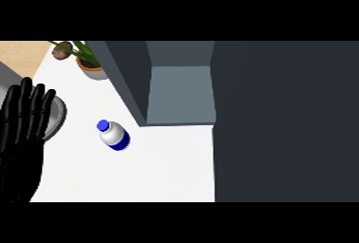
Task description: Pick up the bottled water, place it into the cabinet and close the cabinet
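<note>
A small water bottle [113, 136] with a blue cap and blue label stands on the white counter, left of centre. Behind and to its right is the dark grey cabinet [133, 71], its inside shelf [180, 95] showing and its door [284, 121] swung open across the right half of the view. My left hand [22, 137] rests at the left edge, fingers straight and pointing up, well left of the bottle and apart from it. My right hand does not show.
A potted plant [88, 59] stands at the back left, beside the cabinet's wall. A round metal bowl or sink rim [58, 114] lies partly behind my left hand. The white counter [161, 166] stretches in front of the cabinet.
</note>
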Controlling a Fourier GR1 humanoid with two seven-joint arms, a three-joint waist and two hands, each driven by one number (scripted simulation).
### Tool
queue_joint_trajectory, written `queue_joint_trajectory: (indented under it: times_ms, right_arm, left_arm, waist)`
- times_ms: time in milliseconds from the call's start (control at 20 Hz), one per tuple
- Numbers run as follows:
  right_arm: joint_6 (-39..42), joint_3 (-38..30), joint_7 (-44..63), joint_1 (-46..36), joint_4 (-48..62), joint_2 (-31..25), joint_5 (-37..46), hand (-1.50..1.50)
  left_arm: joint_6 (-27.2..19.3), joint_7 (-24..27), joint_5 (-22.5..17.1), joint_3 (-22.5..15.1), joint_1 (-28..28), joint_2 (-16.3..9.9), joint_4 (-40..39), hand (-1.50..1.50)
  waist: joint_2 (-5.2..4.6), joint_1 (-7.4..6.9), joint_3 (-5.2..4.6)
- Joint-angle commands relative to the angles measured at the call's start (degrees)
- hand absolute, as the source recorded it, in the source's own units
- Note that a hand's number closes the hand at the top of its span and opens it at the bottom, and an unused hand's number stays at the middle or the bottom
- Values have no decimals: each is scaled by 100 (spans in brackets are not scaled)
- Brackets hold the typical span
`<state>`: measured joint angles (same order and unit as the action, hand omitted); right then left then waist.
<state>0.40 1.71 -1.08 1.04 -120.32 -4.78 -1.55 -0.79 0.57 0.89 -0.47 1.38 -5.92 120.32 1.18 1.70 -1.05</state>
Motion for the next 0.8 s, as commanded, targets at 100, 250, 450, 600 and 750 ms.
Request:
queue_joint_trajectory:
  times_ms: [100, 250, 450, 600, 750]
  right_arm:
    - [191, -236, -120, 436, -542, -219, -3, -150]
    - [165, 102, 320, 638, -1215, -288, 378, -150]
    - [246, 483, 1133, 1283, -696, 368, -1226, -150]
    - [347, 670, 1003, 1760, -908, 444, -1385, -150]
    - [375, 439, 1342, 2020, -1379, 271, -1680, -150]
  left_arm:
    - [176, -298, -246, -81, -694, 4, -128, -150]
    - [51, 20, 374, -759, -1178, 303, -673, -150]
    - [-946, -1253, -1183, -978, 5, 582, -792, -150]
    - [-1251, -1568, -1143, -1192, 126, 588, -449, -150]
    - [-1266, -1078, -956, -1574, 786, 590, -378, -150]
  waist:
    - [-112, -126, 106]
    - [-114, -67, 104]
    - [-113, -27, 107]
    - [-95, -115, 109]
    - [-101, -143, 105]
